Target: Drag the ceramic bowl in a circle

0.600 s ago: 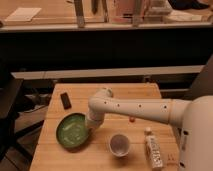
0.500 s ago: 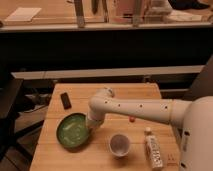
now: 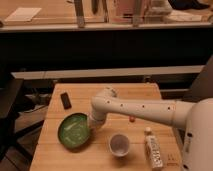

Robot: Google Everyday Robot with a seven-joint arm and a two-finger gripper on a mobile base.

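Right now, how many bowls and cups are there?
2: the ceramic bowl on the left, with the claw at its right rim, and the white cup to its right. The arm could hide others.

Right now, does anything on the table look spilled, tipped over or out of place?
Only the bottle: it seems to lie on its side near the table's front right edge. The ceramic bowl and white cup sit upright, with no spill visible. The end effector is at the bowl's right rim.

bowl: wide, shallow, round, green, darker rim, pale-flecked inside | upright on surface | lower left of frame | tool at its right rim
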